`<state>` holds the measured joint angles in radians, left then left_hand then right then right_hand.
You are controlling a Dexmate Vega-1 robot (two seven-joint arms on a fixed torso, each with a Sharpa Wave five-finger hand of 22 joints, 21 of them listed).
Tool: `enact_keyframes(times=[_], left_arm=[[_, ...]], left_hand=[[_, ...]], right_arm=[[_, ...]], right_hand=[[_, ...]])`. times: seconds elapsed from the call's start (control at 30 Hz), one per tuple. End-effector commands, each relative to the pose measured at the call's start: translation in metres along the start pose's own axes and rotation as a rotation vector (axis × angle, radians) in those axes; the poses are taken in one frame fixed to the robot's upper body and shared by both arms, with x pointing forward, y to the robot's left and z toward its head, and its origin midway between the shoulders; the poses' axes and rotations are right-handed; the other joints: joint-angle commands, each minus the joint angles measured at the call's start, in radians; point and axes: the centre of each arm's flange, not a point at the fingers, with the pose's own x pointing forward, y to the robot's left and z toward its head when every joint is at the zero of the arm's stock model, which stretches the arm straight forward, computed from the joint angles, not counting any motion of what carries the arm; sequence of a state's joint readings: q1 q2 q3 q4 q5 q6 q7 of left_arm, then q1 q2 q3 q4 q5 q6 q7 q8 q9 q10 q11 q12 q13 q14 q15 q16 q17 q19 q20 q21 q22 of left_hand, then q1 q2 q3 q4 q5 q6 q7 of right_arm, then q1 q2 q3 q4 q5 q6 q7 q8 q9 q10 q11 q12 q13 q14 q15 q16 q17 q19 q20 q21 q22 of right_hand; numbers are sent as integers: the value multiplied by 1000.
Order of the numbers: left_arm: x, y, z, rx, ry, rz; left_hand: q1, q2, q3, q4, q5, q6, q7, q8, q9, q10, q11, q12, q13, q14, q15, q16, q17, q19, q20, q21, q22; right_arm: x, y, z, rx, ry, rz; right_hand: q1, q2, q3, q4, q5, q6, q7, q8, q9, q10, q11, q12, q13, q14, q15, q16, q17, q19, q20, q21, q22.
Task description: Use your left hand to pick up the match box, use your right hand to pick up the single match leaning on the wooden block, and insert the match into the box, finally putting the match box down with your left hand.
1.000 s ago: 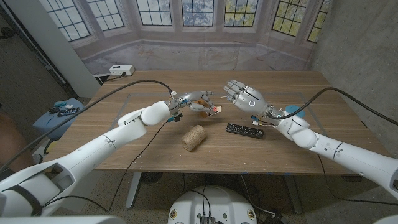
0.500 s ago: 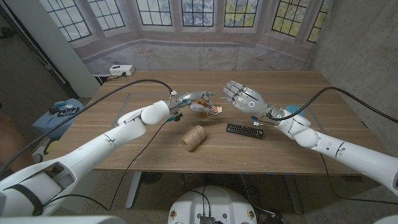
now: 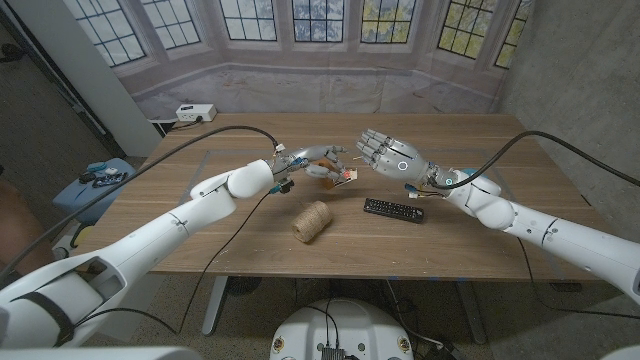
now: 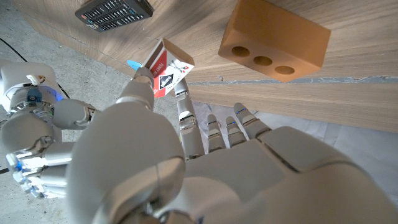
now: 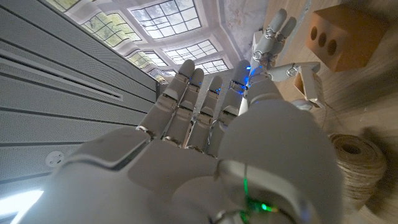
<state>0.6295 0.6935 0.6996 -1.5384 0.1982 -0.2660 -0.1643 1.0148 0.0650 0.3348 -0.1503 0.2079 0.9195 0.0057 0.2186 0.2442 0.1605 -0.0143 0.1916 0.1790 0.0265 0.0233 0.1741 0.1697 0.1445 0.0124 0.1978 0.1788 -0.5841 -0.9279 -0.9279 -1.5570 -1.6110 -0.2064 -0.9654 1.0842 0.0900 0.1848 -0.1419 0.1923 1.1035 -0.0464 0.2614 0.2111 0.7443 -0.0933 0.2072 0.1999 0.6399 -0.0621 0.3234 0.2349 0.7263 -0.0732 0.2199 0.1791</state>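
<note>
Matchbox [image 3: 343, 176] sits pinched in the left hand's [image 3: 312, 161] fingers above the bench [image 3: 230, 235], right hand [image 3: 392, 153] just beside it, fingers held close together. Left wrist view shows the block [image 4: 274, 39] and remote [image 4: 114, 9]; right wrist view shows twine [image 5: 352, 163].

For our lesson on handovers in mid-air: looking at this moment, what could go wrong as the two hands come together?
1. The left hand holds the match box at its fingertips above the table; a nudge from the right hand might knock it loose.
2. A match is visible in the right hand, but it may not line up with the box for insertion.
3. A dropped box could land by the twine roll or the remote.
</note>
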Motion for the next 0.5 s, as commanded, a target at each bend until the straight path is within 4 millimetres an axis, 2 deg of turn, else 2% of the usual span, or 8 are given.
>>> enact_keyframes(times=[0.03, 0.5], left_arm=[[3, 1, -2, -6, -4, -3], [4, -1, -3, -14, 0, -4]], left_hand=[[-5, 5, -4, -1, 0, -4, -2, 0, 1, -2, 1, 2, 2, -2, -2, 4, 2, -4, 2, 4, 3], [-6, 7, -4, -1, 0, -9, -3, -1, 1, -4, 3, 2, 2, -2, -1, 4, 1, -4, 3, 4, 3]], right_arm=[[-1, 11, -3, -5, -97, 22], [-1, 17, -11, -20, -146, 45]], right_hand=[[-1, 6, -3, 2, -2, -2, -2, -5, 3, 2, 0, -4, 3, 4, -147, -5, 1, 1, -53, 3, 2], [-1, 7, -3, 1, -1, -3, -3, -6, 3, 1, -1, -4, 3, 6, -147, -7, 0, -1, -53, 2, 2]])
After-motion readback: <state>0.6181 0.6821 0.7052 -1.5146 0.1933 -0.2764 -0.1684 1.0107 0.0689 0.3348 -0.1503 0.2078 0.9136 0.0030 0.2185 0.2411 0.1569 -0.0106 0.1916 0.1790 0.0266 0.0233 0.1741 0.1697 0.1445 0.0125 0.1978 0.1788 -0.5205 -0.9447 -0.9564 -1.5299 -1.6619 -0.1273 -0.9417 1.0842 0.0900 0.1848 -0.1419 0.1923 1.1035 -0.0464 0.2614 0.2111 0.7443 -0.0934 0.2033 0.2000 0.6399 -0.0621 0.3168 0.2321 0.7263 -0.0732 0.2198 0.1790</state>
